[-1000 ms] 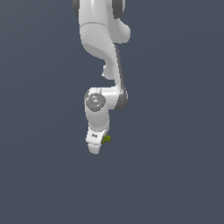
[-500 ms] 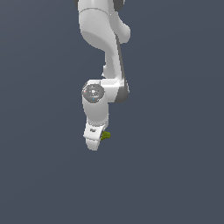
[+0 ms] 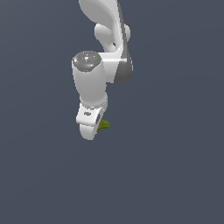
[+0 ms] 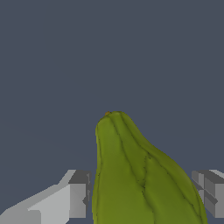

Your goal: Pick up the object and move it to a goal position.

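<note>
The object is a small olive-green lumpy blob with darker folds. In the exterior view it pokes out on the right of my white gripper. In the wrist view the object fills the space between my two grey fingers, which press on its sides. My gripper is shut on the object and holds it in the air. Most of the object is hidden behind the gripper in the exterior view.
The white arm rises from the gripper to the top of the exterior view. The background is plain dark grey-blue all around.
The arm has lifted the gripper and the object upward and closer to the exterior camera. The grip on the object is unchanged.
</note>
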`<state>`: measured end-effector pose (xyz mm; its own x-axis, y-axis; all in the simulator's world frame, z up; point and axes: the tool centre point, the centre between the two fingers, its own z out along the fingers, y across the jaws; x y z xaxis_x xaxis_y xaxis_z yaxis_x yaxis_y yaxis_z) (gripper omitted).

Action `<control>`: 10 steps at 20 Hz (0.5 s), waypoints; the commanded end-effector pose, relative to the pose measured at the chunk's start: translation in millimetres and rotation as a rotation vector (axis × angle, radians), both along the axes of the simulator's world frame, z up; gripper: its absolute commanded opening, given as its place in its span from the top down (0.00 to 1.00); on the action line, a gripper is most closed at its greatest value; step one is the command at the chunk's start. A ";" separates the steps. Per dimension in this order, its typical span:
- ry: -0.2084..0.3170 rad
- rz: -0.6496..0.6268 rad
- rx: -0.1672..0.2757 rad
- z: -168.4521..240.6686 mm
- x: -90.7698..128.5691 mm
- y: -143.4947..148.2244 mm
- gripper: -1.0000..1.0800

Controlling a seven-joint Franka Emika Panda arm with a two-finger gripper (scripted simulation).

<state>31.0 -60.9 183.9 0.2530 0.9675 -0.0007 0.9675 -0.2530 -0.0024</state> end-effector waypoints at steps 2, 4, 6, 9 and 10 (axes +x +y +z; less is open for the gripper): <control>-0.002 0.001 0.000 44.4 -0.5 -1.2 1.00; -0.002 0.001 0.001 68.8 -0.7 -2.0 1.00; -0.002 0.001 0.001 92.7 -0.8 -2.8 1.00; -0.002 0.001 0.001 127.2 -0.9 -4.1 1.00; -0.002 0.001 0.001 138.4 -0.8 -4.6 1.00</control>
